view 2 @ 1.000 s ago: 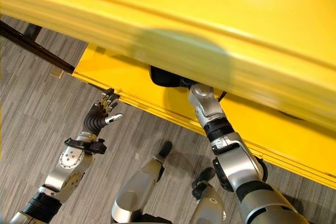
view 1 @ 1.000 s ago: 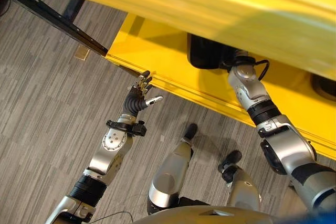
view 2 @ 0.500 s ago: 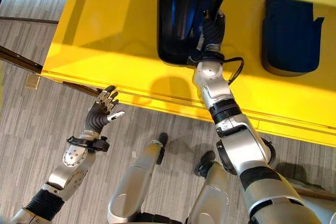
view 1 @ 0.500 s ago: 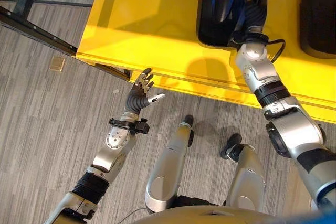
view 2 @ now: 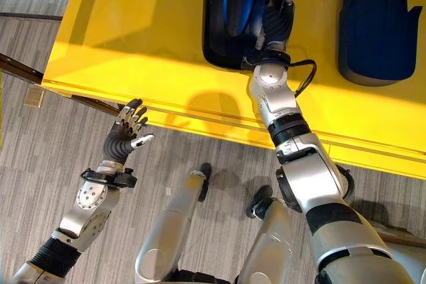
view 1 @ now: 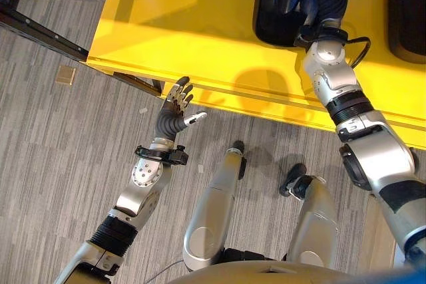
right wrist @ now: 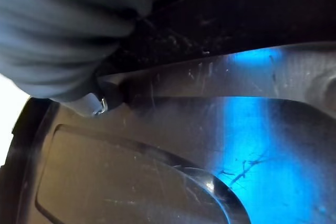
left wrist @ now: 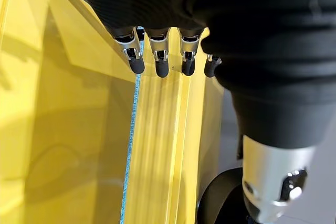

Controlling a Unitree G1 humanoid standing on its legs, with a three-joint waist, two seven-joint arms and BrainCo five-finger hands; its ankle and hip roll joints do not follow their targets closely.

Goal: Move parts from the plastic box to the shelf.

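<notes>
Parts: two dark [view 2: 233,14], [view 2: 376,24] on yellow shelf [view 2: 133,38]; right hand [view 2: 276,21] grip unclear; left hand [view 1: 174,108] spread, empty.

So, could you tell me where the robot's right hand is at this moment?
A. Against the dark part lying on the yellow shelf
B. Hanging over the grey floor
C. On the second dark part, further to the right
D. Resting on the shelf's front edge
A: the right hand reaches onto the yellow shelf and lies against the dark part there, while the left hand hovers open over the floor.
</notes>
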